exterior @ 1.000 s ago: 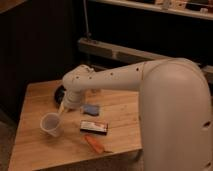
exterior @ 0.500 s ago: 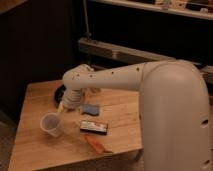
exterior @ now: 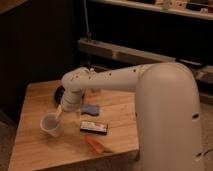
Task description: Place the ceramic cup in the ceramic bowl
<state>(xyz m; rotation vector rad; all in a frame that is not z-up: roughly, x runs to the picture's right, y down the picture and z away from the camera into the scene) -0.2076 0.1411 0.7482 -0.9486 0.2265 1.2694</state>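
Observation:
The ceramic cup point(exterior: 50, 123), small, pale and tapered, stands upright on the wooden table point(exterior: 35, 150) near its left front. The ceramic bowl point(exterior: 59, 92) is a dark round dish at the back left of the table, mostly hidden behind my arm. My gripper point(exterior: 59, 113) hangs from the white arm just right of and above the cup's rim, close to it. The arm's wrist covers most of the gripper.
A blue sponge-like block point(exterior: 91, 109) lies right of the gripper. A flat black rectangular box point(exterior: 95, 127) lies in front of it, and an orange object point(exterior: 98, 144) near the table's front edge. My large white arm body point(exterior: 167, 120) fills the right side. Dark shelving stands behind.
The arm's end has shifted only slightly near the cup. The cup and the other objects have not moved.

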